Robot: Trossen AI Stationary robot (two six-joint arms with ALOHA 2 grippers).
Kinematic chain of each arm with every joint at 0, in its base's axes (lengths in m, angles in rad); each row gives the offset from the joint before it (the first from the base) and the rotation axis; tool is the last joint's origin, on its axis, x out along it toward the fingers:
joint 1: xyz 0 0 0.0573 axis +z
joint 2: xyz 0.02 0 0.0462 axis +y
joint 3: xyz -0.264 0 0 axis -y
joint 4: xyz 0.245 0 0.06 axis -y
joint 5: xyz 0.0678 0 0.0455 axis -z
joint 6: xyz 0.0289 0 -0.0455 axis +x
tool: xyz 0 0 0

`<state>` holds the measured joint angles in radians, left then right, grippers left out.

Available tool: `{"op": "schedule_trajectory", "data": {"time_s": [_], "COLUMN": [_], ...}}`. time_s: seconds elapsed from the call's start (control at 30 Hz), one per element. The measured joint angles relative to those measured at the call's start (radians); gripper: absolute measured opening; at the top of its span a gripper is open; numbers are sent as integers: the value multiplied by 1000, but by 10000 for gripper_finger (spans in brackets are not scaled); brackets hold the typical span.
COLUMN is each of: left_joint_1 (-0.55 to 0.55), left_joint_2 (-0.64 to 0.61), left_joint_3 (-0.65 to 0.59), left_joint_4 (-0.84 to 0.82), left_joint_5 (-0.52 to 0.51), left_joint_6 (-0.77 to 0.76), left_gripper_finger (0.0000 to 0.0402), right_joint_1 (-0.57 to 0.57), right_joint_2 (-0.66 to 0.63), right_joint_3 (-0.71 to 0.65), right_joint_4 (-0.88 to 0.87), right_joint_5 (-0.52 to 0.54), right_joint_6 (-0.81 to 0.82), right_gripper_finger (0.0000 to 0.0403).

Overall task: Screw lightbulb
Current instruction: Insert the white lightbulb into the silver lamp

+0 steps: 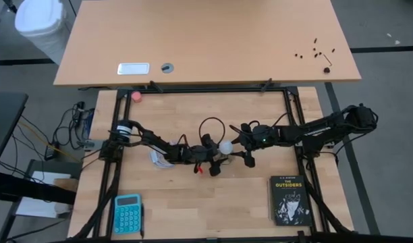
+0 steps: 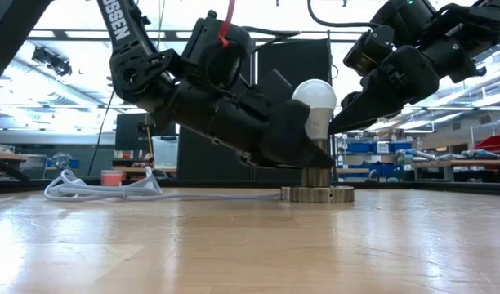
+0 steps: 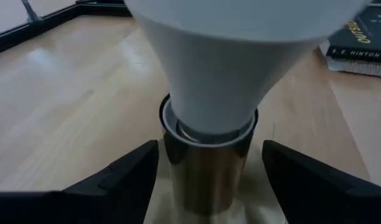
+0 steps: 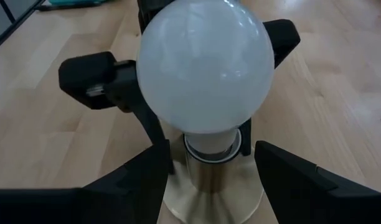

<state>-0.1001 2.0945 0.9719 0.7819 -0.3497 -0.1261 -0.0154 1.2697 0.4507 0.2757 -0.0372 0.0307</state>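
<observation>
lightbulb (image 4: 203,68): 1 | socket (image 4: 209,171): 1 | left hand (image 3: 209,171), right hand (image 4: 209,168): open

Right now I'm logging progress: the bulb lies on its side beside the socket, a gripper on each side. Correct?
Not quite. The bulb stands upright in the socket, as the low view shows. The left gripper and right gripper do flank it.

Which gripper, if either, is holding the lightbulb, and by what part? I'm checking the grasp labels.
Neither. The lightbulb stands in its socket; the left gripper and right gripper both straddle the socket with gaps showing.
</observation>
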Motion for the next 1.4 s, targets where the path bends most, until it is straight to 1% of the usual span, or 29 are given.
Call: {"op": "schedule_trajectory", "data": {"time_s": [0.17,0.43,0.57,0.77,0.9,0.97,1.03,1.13,1.27,1.4], "left_joint_1": [0,0,0,0,0,0,3,7,6,7], "left_joint_2": [19,27,27,27,27,27,26,24,24,24], "left_joint_3": [-1,0,0,0,0,0,0,0,1,0], "left_joint_4": [-6,-7,-10,-13,-14,-18,-22,-41,-42,-37], "left_joint_5": [-20,-22,-22,-23,-23,-23,-23,-23,-24,-24], "left_joint_6": [-4,-9,-9,13,14,15,15,14,10,-5], "left_gripper_finger": [271,211,192,188,188,188,188,188,188,188], "right_joint_1": [0,0,0,11,49,65,77,91,95,95], "right_joint_2": [0,-4,-19,-87,-153,-160,-156,-127,-66,-9], "right_joint_3": [0,0,0,0,0,0,0,0,0,1], "right_joint_4": [1,-9,-33,-108,-137,-138,-162,-159,-67,6], "right_joint_5": [0,0,1,29,114,145,174,185,185,186], "right_joint_6": [0,0,4,57,95,106,107,122,122,101], "right_gripper_finger": [247,247,247,247,247,247,247,247,252,271]}}
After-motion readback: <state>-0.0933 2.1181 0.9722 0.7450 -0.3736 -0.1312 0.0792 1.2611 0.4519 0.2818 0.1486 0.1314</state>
